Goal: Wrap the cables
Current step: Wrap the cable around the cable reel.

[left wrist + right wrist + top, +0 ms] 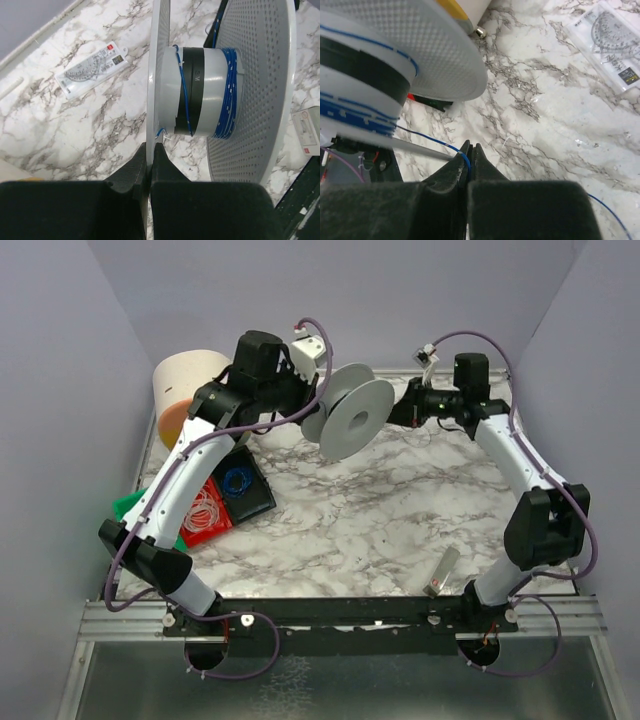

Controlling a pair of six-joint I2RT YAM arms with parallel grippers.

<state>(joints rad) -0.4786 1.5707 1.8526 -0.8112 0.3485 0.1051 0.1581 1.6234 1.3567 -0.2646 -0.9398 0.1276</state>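
Scene: Two arms meet over a marbled surface (380, 520), a grey perforated reel (350, 418) held up between them in the upper middle of the overhead view.
Left claw: The left claw (150, 150), at the bottom centre of its own view, is clamped down tight on the edge of one reel flange and carries the reel clear of the surface.
Right claw: The right claw (470, 152) is pinched fully together on the blue cable, which enters between the fingertips at the lower centre of its view.
Cable: The blue cable (227, 95) is thread-thin. Several turns are packed against the far flange on the reel's core, with a single strand crossing the black band. A short span runs from the core to the right claw, and a loose tail trails off over the surface at the lower right of the right wrist view.
Bystanders: A protractor packet (92, 70) lies flat at the upper left of the left wrist view, well apart from the reel.
Step in hand: Winding appears to be under way, with part of the cable on the core and more left to lay.
Next move: It likely calls for leading the pinched strand around the core under light tension, placed beside the existing turns. Slack could let a loop slip over the flange.
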